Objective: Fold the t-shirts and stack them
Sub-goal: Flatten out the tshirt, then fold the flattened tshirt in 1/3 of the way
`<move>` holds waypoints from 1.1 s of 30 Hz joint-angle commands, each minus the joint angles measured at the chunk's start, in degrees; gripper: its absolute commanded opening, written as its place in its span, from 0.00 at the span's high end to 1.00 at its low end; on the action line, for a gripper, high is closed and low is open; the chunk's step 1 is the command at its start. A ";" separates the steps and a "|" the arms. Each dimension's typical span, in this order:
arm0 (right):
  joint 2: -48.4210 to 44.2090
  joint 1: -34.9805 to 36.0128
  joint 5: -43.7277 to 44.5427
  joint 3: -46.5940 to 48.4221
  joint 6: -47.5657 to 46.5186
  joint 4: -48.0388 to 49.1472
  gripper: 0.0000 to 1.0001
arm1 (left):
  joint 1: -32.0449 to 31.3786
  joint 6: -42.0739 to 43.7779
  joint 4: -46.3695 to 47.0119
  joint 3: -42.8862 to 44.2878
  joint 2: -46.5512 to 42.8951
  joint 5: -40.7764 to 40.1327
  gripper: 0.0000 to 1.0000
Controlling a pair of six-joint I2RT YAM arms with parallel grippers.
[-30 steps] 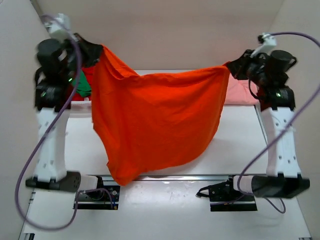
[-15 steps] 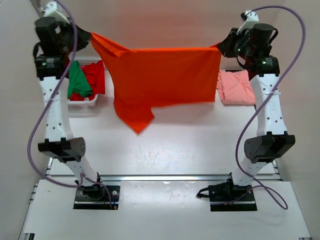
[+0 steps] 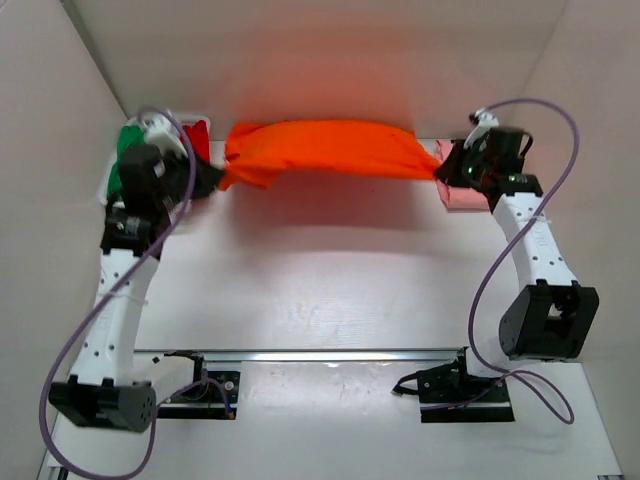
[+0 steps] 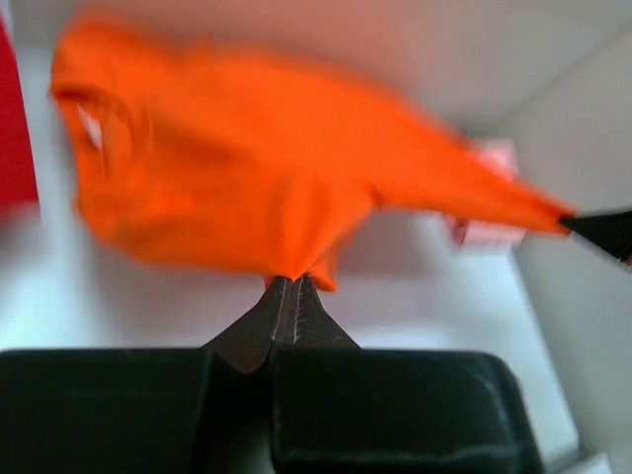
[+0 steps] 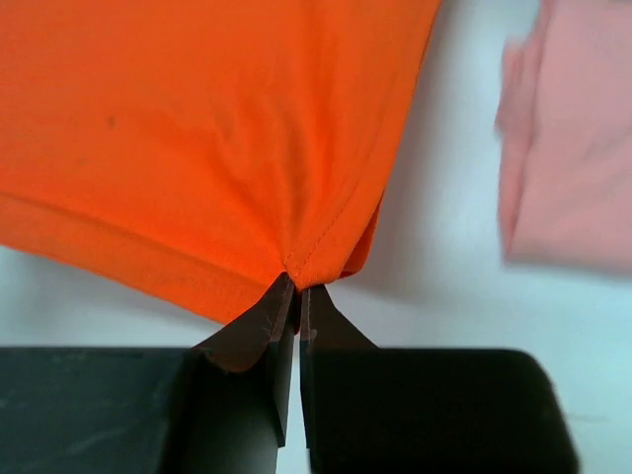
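The bright orange t-shirt [image 3: 320,150] hangs stretched between my two grippers near the table's far edge, bunched into a long band. My left gripper [image 3: 212,180] is shut on its left end; the left wrist view shows the jaws [image 4: 292,281] pinched on orange cloth [image 4: 247,178]. My right gripper [image 3: 445,168] is shut on its right end, jaws [image 5: 296,281] pinched on a hemmed corner [image 5: 197,128]. The folded pale pink t-shirt [image 3: 462,195] lies under the right gripper and also shows in the right wrist view [image 5: 573,148]. The green [image 3: 127,150] and red [image 3: 198,138] t-shirts sit at far left.
The white basket [image 3: 112,180] holding the green and red shirts is at the far left, mostly hidden behind my left arm. White walls close in the far and side edges. Arm cables loop over both sides of the table.
Both grippers have moved down with the orange shirt. The shirt went from hanging as a wide sheet to a low, bunched band near the back.
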 commanded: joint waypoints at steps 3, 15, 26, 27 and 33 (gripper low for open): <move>-12.91 1.64 1.16 -18.59 -0.96 3.22 1.00 | -5.08 -1.25 -2.30 -27.40 -21.16 -1.78 1.00; -28.74 3.23 5.92 -50.14 10.12 -7.68 1.00 | -11.76 -13.04 -8.01 -57.35 -40.71 6.32 1.00; -23.67 -0.10 4.08 -53.50 8.81 -3.73 1.00 | -7.55 -7.51 -0.30 -54.54 -29.92 4.11 1.00; -22.96 -0.72 3.73 -52.81 8.19 -3.47 1.00 | -6.68 -6.98 1.54 -54.01 -27.99 4.11 1.00; -18.65 -1.96 4.60 -47.80 5.82 -3.29 1.00 | -5.36 -4.78 6.39 -48.75 -20.69 1.48 1.00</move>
